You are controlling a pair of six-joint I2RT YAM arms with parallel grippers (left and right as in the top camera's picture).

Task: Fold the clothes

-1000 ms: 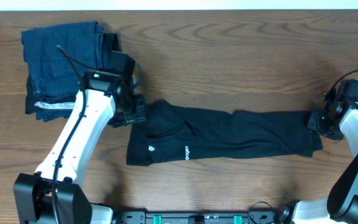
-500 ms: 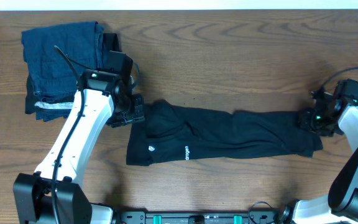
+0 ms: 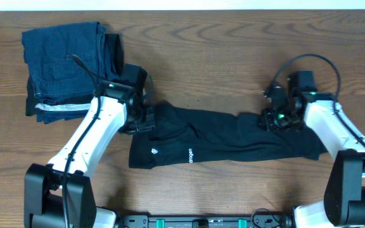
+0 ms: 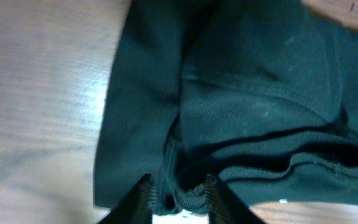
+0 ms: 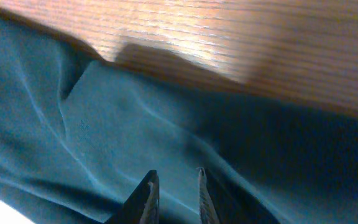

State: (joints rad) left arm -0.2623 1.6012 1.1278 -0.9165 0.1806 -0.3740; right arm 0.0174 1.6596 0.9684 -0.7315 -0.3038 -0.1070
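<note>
The clothes, a black T-shirt [image 3: 220, 136], lie folded into a long strip across the middle of the table, with tiny white logo marks [image 3: 191, 155] near the left front edge. My left gripper [image 3: 146, 118] is at the strip's back left corner. In the left wrist view this gripper [image 4: 179, 186] is closing on a bunched ribbed edge of the T-shirt [image 4: 247, 93]. My right gripper [image 3: 270, 120] hovers over the strip's right half. In the right wrist view its jaws [image 5: 176, 174] stand almost closed with the shirt's cloth [image 5: 117, 124] between them.
A stack of dark blue folded garments [image 3: 65, 63] with a white-striped edge lies at the back left, close behind my left arm. Bare wooden table [image 3: 233, 63] stretches behind the shirt. Bare wood also runs just below the strip.
My right gripper has travelled left from the shirt's right end to over its right half, its jaws narrowing. My left gripper shifted slightly right and is closing on the shirt's edge.
</note>
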